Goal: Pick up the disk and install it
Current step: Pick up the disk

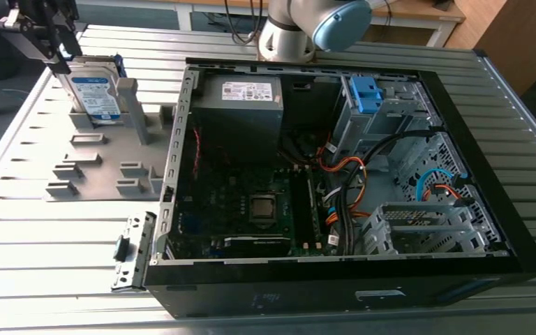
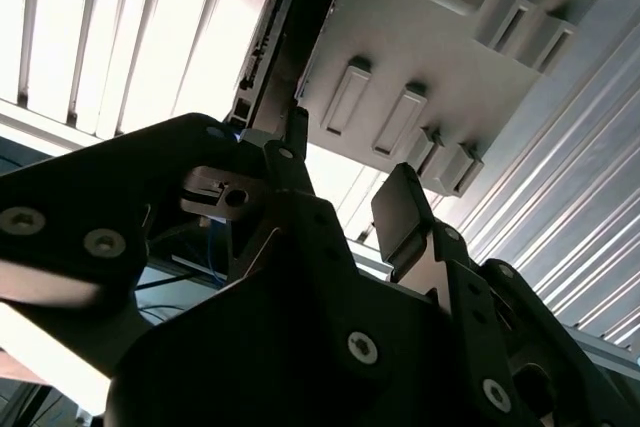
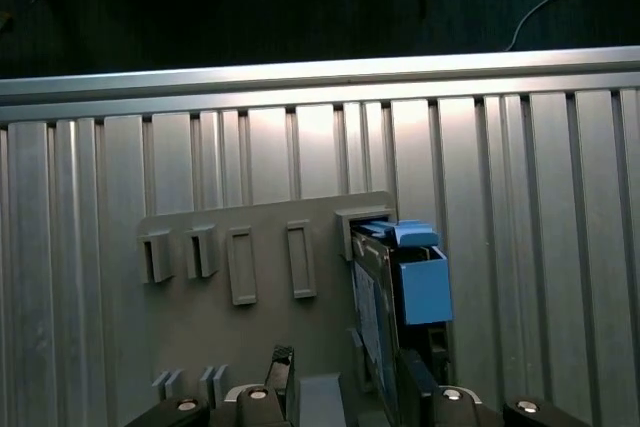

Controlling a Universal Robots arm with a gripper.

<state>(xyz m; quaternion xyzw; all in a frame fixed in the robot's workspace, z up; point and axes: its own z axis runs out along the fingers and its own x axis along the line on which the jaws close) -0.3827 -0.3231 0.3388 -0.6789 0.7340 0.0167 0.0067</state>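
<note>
The disk (image 1: 98,94) stands on edge in a slot of the grey holder plate (image 1: 91,164) at the exterior view's left, its blue-and-white label facing the camera and its blue carrier along the back. My gripper (image 1: 61,61) hangs at the disk's upper far corner. In the first wrist view the disk (image 3: 372,297) with its blue carrier (image 3: 422,282) lies just ahead of the gripper (image 3: 348,375), which is open, one finger on each side of the disk's line. In the second wrist view the disk's edge (image 2: 272,42) runs ahead of the open gripper (image 2: 345,175).
An open black computer case (image 1: 519,230) lies on the slatted metal table (image 1: 45,237) at the exterior view's right, with a motherboard, cables and a drive cage holding a blue clip (image 1: 366,94). The holder plate carries several empty slots (image 3: 240,265). The table's edge (image 3: 300,77) is beyond it.
</note>
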